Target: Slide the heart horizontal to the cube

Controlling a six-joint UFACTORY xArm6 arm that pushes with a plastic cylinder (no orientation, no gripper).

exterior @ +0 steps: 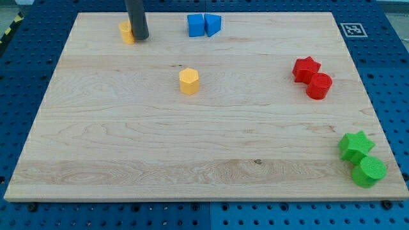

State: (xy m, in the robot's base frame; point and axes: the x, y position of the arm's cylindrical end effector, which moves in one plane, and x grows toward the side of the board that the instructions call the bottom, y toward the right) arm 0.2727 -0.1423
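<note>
My tip stands near the view's top left, touching the right side of a small yellow block. The rod partly hides that block, so I cannot make out its shape. The blue cube sits at the top middle, well right of my tip and at about the same height in the view. A blue triangular block touches the cube's right side. The wooden board carries all the blocks.
A yellow hexagon-like block lies below the cube, near the middle. A red star and red cylinder sit together at the right. A green star and green cylinder sit at the bottom right corner.
</note>
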